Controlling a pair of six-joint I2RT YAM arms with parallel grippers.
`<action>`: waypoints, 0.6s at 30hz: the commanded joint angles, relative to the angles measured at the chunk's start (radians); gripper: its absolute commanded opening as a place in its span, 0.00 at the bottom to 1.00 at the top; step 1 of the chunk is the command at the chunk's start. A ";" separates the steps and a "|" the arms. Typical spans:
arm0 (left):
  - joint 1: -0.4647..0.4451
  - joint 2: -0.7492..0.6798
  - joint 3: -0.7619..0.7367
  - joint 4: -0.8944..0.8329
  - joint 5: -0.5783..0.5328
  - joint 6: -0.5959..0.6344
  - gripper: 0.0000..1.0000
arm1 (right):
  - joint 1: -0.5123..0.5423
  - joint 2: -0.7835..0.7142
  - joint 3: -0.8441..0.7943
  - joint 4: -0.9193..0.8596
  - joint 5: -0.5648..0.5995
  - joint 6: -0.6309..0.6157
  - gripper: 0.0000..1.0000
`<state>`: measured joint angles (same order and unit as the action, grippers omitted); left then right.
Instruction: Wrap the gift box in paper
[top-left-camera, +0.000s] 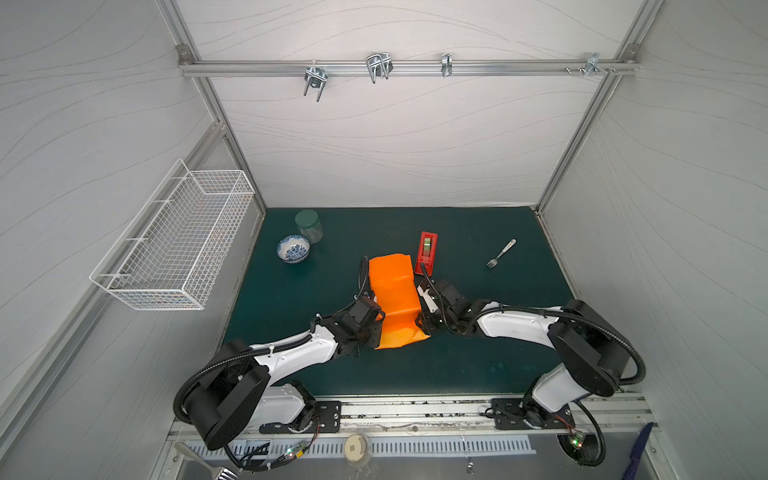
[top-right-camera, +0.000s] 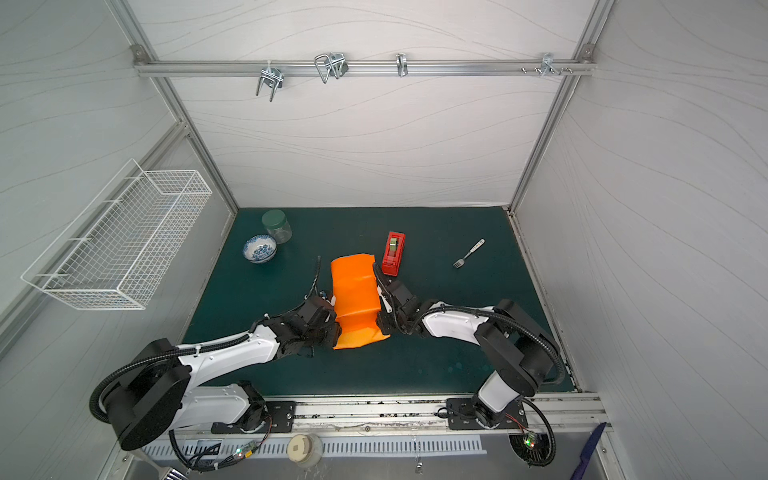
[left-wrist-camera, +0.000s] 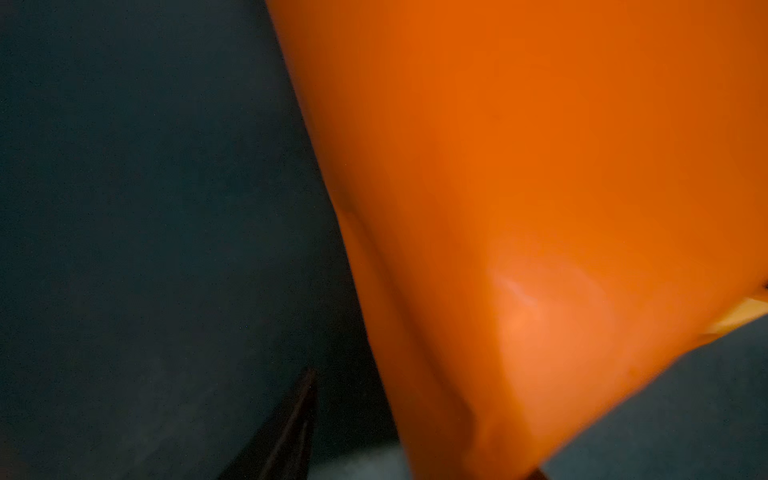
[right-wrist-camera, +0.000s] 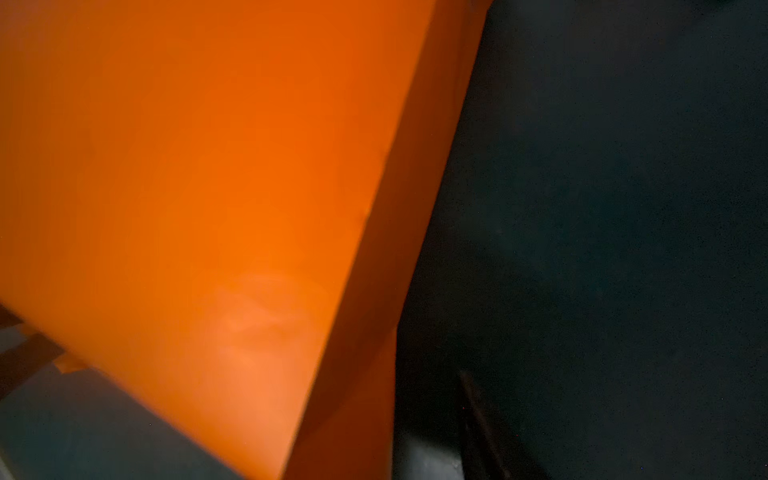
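Note:
The orange paper (top-left-camera: 395, 291) (top-right-camera: 355, 291) lies folded over a box-shaped bulk in the middle of the green mat, and a loose flap spreads toward the front. The gift box itself is hidden under it. My left gripper (top-left-camera: 376, 309) (top-right-camera: 330, 307) stands at the bundle's left side and my right gripper (top-left-camera: 424, 299) (top-right-camera: 384, 303) at its right side. In the left wrist view the paper (left-wrist-camera: 519, 166) fills most of the frame, and one dark finger (left-wrist-camera: 291, 432) stands apart from its edge. The right wrist view shows the same: paper (right-wrist-camera: 208, 166), with one finger (right-wrist-camera: 478, 419) clear of it.
A red tape dispenser (top-left-camera: 427, 252) sits just behind the bundle, close to the right gripper. A fork (top-left-camera: 500, 253) lies at the back right. At the back left are a blue-patterned bowl (top-left-camera: 293, 248) and a green-lidded jar (top-left-camera: 308, 225). A white wire basket (top-left-camera: 174, 237) hangs on the left wall.

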<state>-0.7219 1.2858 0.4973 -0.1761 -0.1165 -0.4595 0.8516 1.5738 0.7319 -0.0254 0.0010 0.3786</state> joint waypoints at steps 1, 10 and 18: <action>-0.025 0.030 0.032 0.025 -0.104 -0.032 0.48 | 0.006 0.012 -0.004 0.009 0.028 0.019 0.46; -0.079 0.076 0.040 0.063 -0.153 -0.084 0.43 | 0.018 0.010 -0.006 0.013 0.049 0.044 0.42; -0.098 0.101 0.038 0.087 -0.138 -0.123 0.40 | 0.034 0.030 0.001 -0.017 0.131 0.068 0.36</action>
<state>-0.8104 1.3674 0.5087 -0.1120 -0.2470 -0.5495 0.8780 1.5799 0.7319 -0.0227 0.0761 0.4286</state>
